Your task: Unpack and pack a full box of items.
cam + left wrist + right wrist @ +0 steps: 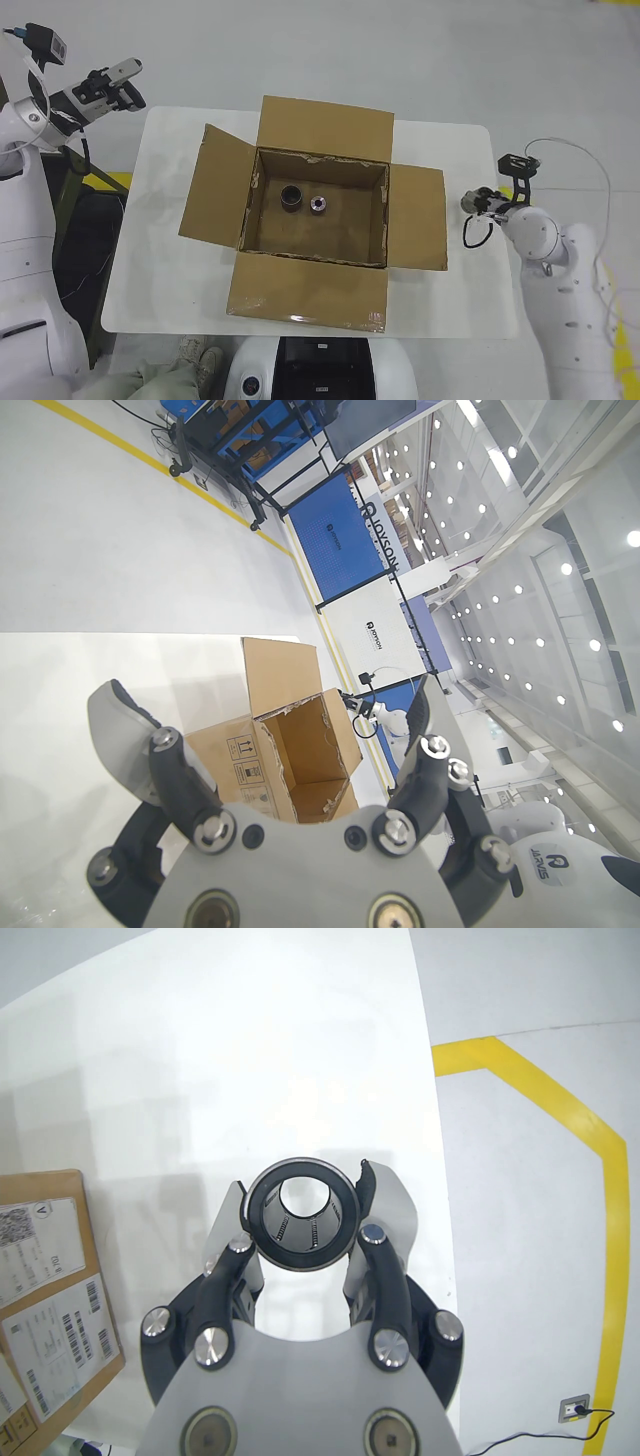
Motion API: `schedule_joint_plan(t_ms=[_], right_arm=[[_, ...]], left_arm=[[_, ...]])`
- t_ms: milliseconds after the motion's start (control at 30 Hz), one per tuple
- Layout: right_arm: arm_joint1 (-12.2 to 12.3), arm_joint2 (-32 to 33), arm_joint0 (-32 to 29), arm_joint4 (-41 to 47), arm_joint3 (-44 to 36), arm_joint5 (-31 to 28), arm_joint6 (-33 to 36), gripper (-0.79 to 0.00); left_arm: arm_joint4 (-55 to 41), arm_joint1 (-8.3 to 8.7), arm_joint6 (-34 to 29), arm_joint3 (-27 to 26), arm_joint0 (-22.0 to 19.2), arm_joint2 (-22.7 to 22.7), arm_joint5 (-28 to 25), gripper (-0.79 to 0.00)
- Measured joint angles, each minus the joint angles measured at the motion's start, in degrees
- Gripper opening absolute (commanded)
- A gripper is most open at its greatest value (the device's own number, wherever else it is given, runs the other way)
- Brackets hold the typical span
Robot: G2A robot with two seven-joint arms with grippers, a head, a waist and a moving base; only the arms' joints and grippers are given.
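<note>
Right gripper point(304, 1184): my jaws are closed part-way on a black metal sleeve point(256, 1213), one finger on each side of its wall. The bore is open end to end. In the top view, my right gripper point(476, 203) hangs over the white table point(450, 290), just outside the box point(325, 128), off the outer edge of one side flap. That flap lies spread flat between the gripper and the box opening. Printed labels cover the flap face point(50, 1208) near this gripper.

Left gripper point(270, 690): my jaws are spread wide and hold nothing. In the top view, my left gripper point(133, 85) sits beyond the table corner, well apart from the box on the side opposite the right gripper. From this wrist, the box point(285, 680) stands ahead with one flap raised, and its torn inner rim is in sight.

Box: all four flaps are open. A dark ring point(291, 197) and a silver piece point(318, 204) lie on its floor, just beside each other, near the far wall.

Beyond the table point(250, 1078), the pale floor point(500, 1228) carries a yellow line point(550, 1093) and a socket point(574, 1410) with a cable plugged in. Farther behind the box stand blue panels point(340, 540) under rows of ceiling lights point(565, 569).
</note>
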Motion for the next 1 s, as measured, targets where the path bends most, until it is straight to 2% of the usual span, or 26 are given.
schedule_joint_plan(t_ms=[233, 400, 500, 533, 600, 633, 667, 833, 1000], right_arm=[[-0.15, -1.53, 1.18, -0.84, 3.54, 1.47, -1.57, -0.785], [-0.27, -2.37, 1.87, -1.15, 5.16, 2.51, -2.35, -0.711], [-0.33, -2.85, 2.31, -1.13, 5.96, 2.79, -2.82, -0.582], [-0.36, -3.03, 2.43, -1.15, 6.2, 2.88, -2.91, -0.502], [-0.39, -3.25, 2.59, -1.08, 6.45, 2.97, -2.95, -0.274], [-0.4, -3.36, 2.64, -0.93, 6.53, 2.95, -2.9, -0.206], [-0.4, -3.44, 2.66, -0.93, 6.55, 2.89, -2.87, -0.182], [-0.36, -3.66, 2.71, -1.1, 6.6, 2.8, -2.71, -0.194], [-0.27, -3.26, 2.39, -0.7, 5.38, 2.77, -2.63, -0.163]], left_arm=[[0.0, 0.0, 0.0, 0.0, 0.0, 0.0, 0.0, 0.0], [0.0, 0.0, 0.0, 0.0, 0.0, 0.0, 0.0, 0.0], [0.0, 0.0, 0.0, 0.0, 0.0, 0.0, 0.0, 0.0], [0.0, 0.0, 0.0, 0.0, 0.0, 0.0, 0.0, 0.0], [0.0, 0.0, 0.0, 0.0, 0.0, 0.0, 0.0, 0.0], [0.0, 0.0, 0.0, 0.0, 0.0, 0.0, 0.0, 0.0], [0.0, 0.0, 0.0, 0.0, 0.0, 0.0, 0.0, 0.0], [0.0, 0.0, 0.0, 0.0, 0.0, 0.0, 0.0, 0.0], [0.0, 0.0, 0.0, 0.0, 0.0, 0.0, 0.0, 0.0]])
